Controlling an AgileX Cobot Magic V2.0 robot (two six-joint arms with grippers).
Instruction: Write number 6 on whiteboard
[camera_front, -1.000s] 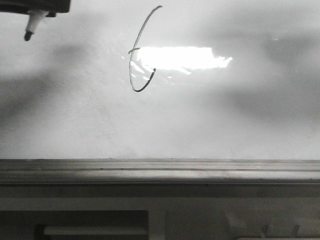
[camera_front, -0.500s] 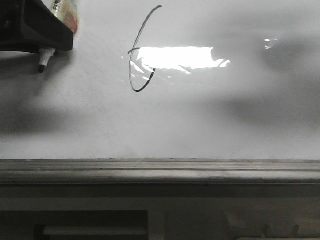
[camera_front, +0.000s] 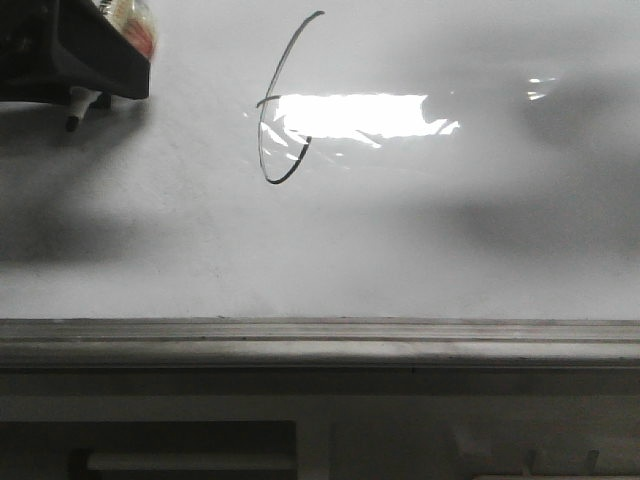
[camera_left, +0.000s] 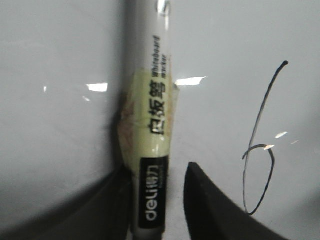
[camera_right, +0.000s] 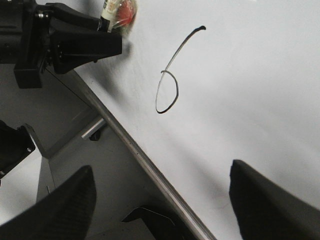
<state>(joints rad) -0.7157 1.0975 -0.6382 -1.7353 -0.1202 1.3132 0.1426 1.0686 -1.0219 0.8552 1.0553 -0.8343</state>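
Where the bright rectangular reflection (camera_front: 360, 115) falls on the whiteboard (camera_front: 420, 250), the number 6 (camera_front: 280, 110) stands just at its left end, in the upper middle of the board as the front view has it; its long axis runs steeply, the thin tail leaning up and to the right, the narrow oval loop closing at the foot, and part of the loop's stroke is washed out by the glare; well off to the left of the figure, near the board's upper corner, the left gripper (camera_left: 160, 200) is open around a whiteboard marker (camera_left: 152, 150), whose dark tip (camera_front: 72, 124) points down and leftward, whether touching the board I cannot tell; the right gripper (camera_right: 160, 200) hangs with its dark fingers (camera_right: 270, 200) spread wide and nothing between them; along the board's lower edge runs a grey metal rail (camera_front: 320, 345), with a dark cabinet (camera_front: 180, 450) beneath it.
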